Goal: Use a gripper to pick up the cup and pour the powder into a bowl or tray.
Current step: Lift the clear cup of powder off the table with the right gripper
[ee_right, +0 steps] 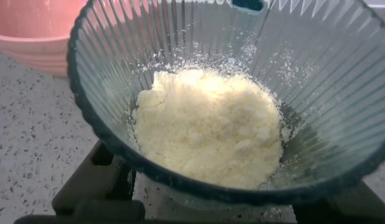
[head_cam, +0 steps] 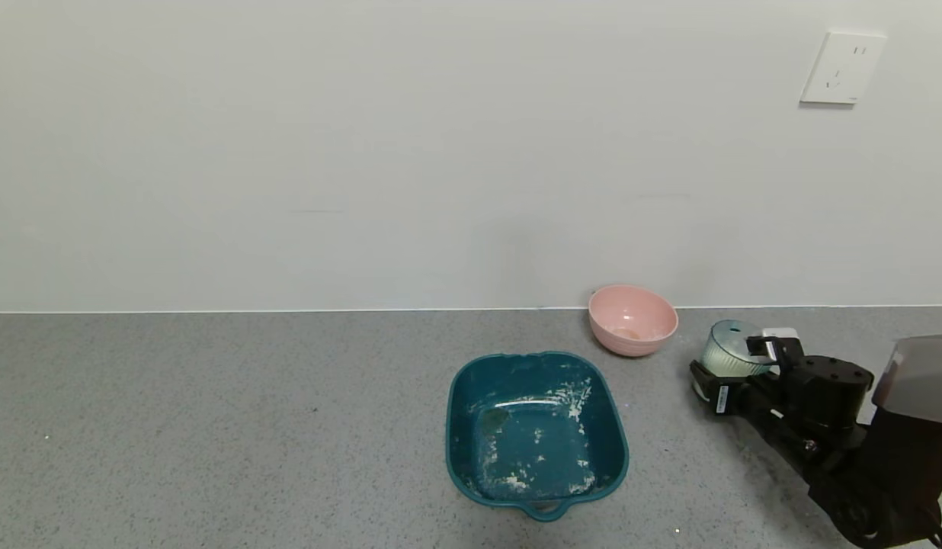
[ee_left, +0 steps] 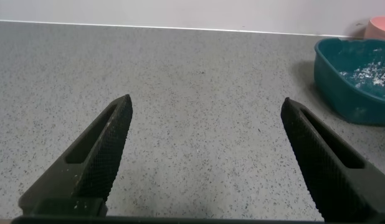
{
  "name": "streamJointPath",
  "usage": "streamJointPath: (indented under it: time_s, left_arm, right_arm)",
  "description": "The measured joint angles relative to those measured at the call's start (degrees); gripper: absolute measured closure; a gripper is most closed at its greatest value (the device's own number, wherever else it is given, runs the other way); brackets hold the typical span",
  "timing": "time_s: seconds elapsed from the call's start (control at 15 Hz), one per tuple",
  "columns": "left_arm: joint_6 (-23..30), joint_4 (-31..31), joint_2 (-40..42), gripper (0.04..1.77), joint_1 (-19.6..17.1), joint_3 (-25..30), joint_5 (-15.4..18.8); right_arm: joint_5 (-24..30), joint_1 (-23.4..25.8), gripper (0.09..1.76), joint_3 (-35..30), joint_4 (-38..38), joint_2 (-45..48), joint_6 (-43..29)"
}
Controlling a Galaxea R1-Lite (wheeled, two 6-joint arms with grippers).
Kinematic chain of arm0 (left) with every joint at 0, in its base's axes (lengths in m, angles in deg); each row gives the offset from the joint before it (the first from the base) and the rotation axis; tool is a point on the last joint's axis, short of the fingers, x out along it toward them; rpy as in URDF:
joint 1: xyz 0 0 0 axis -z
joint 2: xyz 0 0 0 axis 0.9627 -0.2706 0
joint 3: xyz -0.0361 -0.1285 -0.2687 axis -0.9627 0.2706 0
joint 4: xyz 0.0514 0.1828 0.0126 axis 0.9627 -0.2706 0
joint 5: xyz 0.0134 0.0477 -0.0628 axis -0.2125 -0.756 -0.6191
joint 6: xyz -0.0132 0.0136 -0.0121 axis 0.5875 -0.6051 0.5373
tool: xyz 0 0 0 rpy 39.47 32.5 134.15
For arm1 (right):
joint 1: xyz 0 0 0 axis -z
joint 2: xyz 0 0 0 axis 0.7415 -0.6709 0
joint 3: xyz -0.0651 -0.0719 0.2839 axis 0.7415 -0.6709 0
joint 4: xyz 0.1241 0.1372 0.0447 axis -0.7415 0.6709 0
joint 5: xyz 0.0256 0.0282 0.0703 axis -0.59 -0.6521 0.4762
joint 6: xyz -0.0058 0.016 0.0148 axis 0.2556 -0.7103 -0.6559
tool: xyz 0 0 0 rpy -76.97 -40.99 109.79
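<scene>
A grey speckled countertop [head_cam: 212,427] ran across the scene, meeting a plain white wall [head_cam: 364,152] that carried a white socket plate [head_cam: 842,67] at upper right. Near the middle of the counter sat a dark teal square tray [head_cam: 613,427], its floor streaked and dotted with white residue. Behind it and toward the robot's right, close to the wall, stood the pale pink bowl [head_cam: 632,319], with only a small trace of something at its bottom.

The right arm reached in from the lower right of the head view. Its right gripper [head_cam: 734,367] was closed around the ribbed, translucent blue-green cup [head_cam: 730,349], which it held just to the right of the pink bowl and apart from it, tipped with its mouth turned partly toward the camera. In the right wrist view the cup [ee_right: 242,93] filled most of the picture, with a mound of off-white, clumpy powder [ee_right: 208,127] lying against its lower wall and fine dust clinging to the ribs above. A black finger [ee_right: 93,186] showed beneath the cup's rim, and the pink bowl's side [ee_right: 37,31] appeared just beyond the cup.

The left gripper [ee_left: 205,118] hovered well above bare counter with its textured fingers [ee_left: 108,149] spread wide and holding nothing; the teal tray [ee_left: 354,81] lay off to one side of it.
</scene>
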Motion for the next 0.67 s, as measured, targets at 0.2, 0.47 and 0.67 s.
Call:
streamJointPath:
  time_s: [0.2,0.47,0.67]
  left_arm:
    - [0.0,0.0,0.0,0.09,0.0,0.0,0.0]
    - [0.0,0.0,0.0,0.09,0.0,0.0,0.0]
    - [0.0,0.0,0.0,0.09,0.0,0.0,0.0]
  right_arm:
    - [0.1,0.2,0.5,-0.3,4.5,3.8,1.4]
    - [0.1,1.3,0.5,2.6,17.0,10.9,4.9]
    - [0.0,2.9,0.5,7.1,25.1,14.6,9.5]
